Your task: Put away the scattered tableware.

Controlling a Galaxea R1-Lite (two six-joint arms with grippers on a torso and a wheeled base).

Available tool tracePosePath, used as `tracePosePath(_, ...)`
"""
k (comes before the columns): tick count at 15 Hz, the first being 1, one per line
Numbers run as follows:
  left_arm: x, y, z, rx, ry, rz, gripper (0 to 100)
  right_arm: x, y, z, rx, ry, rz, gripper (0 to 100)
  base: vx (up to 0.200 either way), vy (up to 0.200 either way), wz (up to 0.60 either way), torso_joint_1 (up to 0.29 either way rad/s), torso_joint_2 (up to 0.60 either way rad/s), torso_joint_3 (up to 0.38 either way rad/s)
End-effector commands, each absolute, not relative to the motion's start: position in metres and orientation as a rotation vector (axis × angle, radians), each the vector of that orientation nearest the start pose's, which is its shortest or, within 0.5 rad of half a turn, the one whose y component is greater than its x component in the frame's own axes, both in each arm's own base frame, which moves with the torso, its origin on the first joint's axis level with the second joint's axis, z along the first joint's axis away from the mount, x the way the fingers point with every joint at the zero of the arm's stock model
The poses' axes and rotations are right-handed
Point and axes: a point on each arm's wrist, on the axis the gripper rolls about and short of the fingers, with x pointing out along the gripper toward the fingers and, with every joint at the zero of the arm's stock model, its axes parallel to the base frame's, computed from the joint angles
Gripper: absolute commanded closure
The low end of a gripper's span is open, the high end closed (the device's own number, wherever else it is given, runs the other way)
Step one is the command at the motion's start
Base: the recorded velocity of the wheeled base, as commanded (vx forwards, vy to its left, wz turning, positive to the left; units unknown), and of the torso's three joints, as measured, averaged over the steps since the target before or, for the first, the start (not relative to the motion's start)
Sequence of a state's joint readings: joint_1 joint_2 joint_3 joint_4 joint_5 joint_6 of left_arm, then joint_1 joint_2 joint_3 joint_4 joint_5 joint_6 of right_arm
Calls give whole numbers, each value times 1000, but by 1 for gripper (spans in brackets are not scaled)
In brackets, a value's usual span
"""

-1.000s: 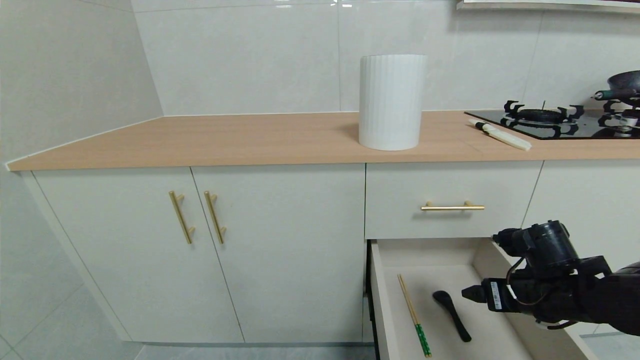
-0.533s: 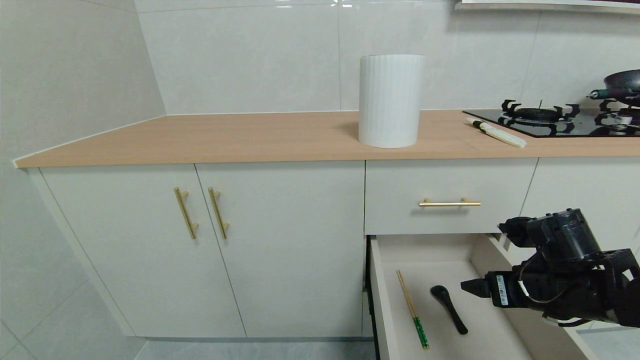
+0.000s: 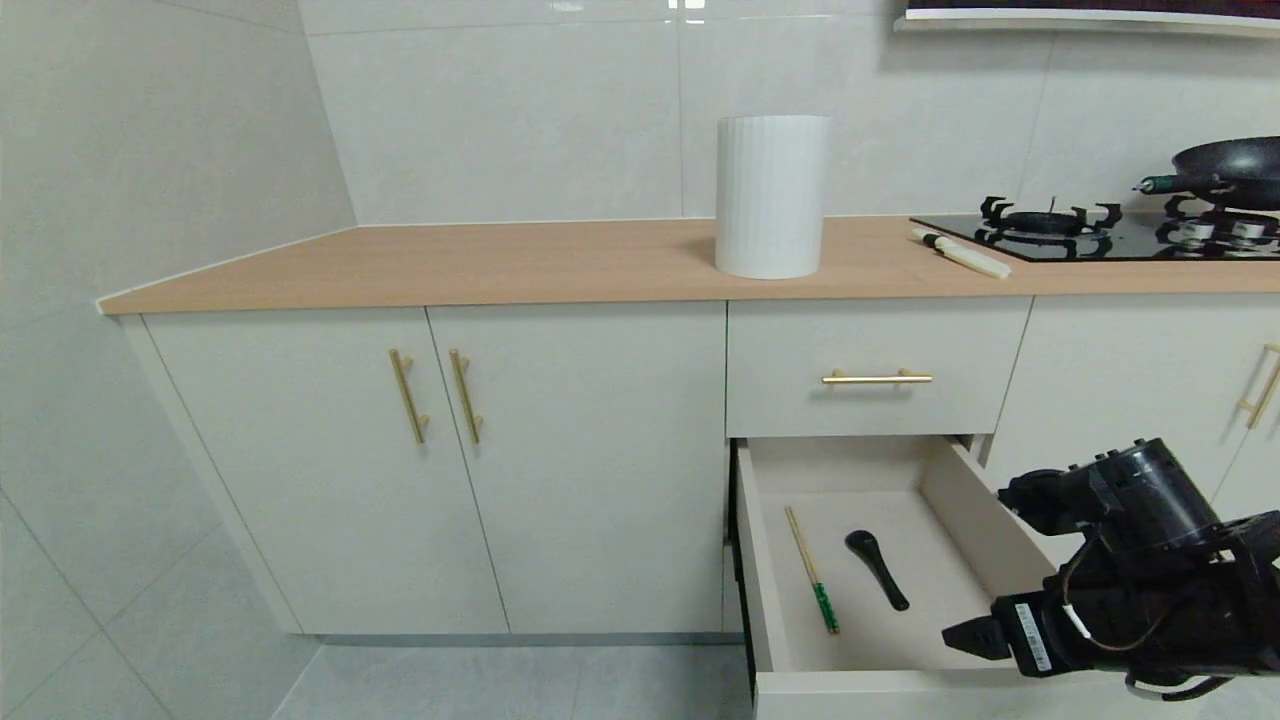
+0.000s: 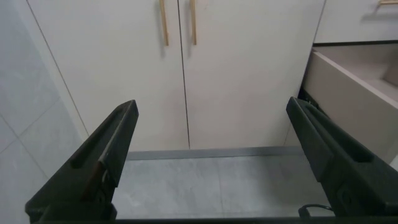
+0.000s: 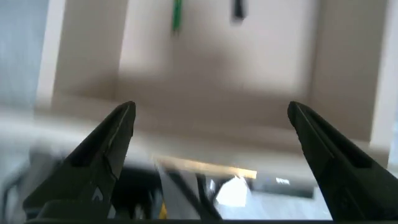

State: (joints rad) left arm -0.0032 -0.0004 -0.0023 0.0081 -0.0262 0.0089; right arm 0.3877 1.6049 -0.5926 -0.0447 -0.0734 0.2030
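A lower drawer point(image 3: 962, 512) stands pulled out under the wooden counter. Inside it lie a pair of wooden chopsticks with green ends point(image 3: 812, 585) and a black spoon point(image 3: 877, 568), side by side and apart. My right gripper point(image 3: 962, 638) hangs open over the drawer's front right corner, holding nothing. In the right wrist view, its own gripper point(image 5: 211, 162) frames the drawer's front, with the chopsticks point(image 5: 177, 14) and spoon point(image 5: 238, 9) beyond. My left gripper point(image 4: 211, 168) is open and empty, low before the cabinet doors, with the drawer's side point(image 4: 354, 81) beside it.
A tall white ribbed container point(image 3: 770, 195) stands on the counter point(image 3: 500, 265). A white-handled knife point(image 3: 958, 253) lies beside the gas hob point(image 3: 1080, 225), which carries a black pan point(image 3: 1225, 165). A shut drawer with a gold handle point(image 3: 876, 378) sits above the pulled-out one.
The whole head view has shifted as the camera backed away from the cabinet. My right gripper has drawn back from beside the spoon to the drawer's front edge.
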Motion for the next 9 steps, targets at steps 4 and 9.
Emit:
tracePosePath(4,-23,-1,75,9,6,-29,0,186,91,108,-132,1095,311,0,0,0,0,0,0,0)
tracePosePath(9,-23,-1,75,9,6,-29,0,182,99,100,-172,1157,342,0,0,0,0,0,0,0)
